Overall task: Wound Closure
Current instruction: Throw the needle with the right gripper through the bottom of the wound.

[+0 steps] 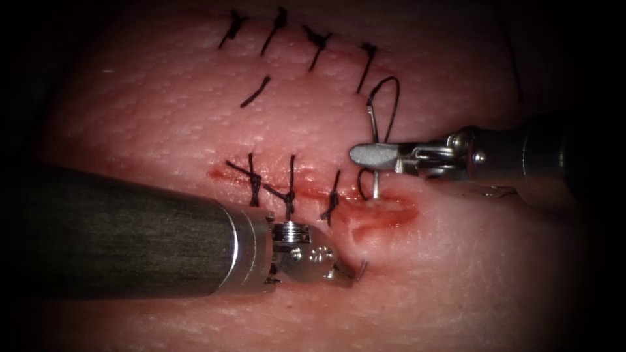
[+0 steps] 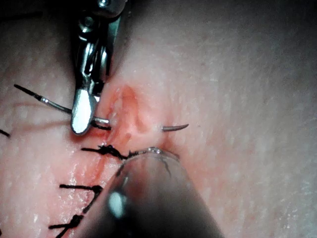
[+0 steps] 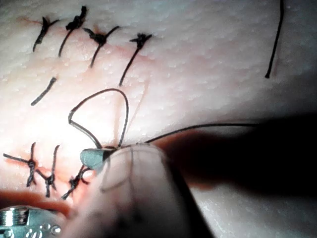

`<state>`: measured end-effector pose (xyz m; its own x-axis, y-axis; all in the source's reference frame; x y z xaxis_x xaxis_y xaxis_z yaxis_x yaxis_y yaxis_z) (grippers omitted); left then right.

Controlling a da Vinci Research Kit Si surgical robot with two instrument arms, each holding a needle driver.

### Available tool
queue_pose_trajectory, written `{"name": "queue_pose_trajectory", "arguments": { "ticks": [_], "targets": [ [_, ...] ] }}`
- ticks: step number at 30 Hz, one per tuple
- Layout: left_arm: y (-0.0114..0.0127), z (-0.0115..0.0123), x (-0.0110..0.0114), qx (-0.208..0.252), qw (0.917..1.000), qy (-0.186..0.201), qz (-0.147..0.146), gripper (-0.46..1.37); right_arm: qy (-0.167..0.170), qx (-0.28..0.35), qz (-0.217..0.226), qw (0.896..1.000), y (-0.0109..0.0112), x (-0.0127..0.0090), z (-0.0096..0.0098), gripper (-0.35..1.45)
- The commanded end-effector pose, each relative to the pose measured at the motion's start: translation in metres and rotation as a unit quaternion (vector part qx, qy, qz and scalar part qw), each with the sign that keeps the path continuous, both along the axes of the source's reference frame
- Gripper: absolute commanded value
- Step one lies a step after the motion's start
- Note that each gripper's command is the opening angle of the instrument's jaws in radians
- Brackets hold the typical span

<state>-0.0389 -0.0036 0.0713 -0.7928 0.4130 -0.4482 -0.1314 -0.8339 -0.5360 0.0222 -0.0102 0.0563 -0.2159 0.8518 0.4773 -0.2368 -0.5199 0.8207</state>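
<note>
The right tool (image 1: 375, 155) has its smooth steel fingers closed flat on the needle (image 1: 373, 133), gripping it on its rear stretch, above the upper lip of the cut (image 1: 365, 212). From there the thin curved needle dips into the tissue (image 1: 163, 130) at the cut's open right end; its pointed tip (image 2: 174, 128) pokes out of the lower lip just beside the left tool (image 1: 342, 272). The left tool's fingers press against the tissue by that tip, and I cannot tell whether they are open or holding anything. Black thread (image 1: 391, 104) arcs in a loop from the needle's tail. Dark knotted stitches (image 1: 290, 189) cross the cut to the left, where red fluid (image 1: 385, 215) glistens on the pale, pebbled tissue.
</note>
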Motion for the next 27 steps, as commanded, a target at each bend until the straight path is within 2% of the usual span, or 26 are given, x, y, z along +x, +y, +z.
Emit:
{"name": "queue_pose_trajectory", "arguments": {
  "ticks": [1,6,18,27],
  "targets": [
    [0.0,0.0,0.0,0.004,1.0,-0.002,0.002,-0.35,-0.001,0.003,-0.005,1.0,-0.0002,-0.0001,-0.0001,-0.35],
    [0.0001,0.0001,0.0,0.003,1.0,-0.001,0.002,-0.35,-0.006,0.015,-0.011,1.0,-0.0021,-0.0002,-0.0003,-0.35],
    [0.0004,0.0001,0.0001,0.0,1.0,0.001,0.001,-0.35,-0.004,0.032,-0.016,0.999,-0.0049,-0.0001,0.0002,-0.35],
    [0.0006,0.0002,0.0002,-0.006,1.0,0.004,0.0,-0.35,-0.003,0.032,-0.018,0.999,-0.0049,-0.0005,0.0003,-0.35]
  ]
}}
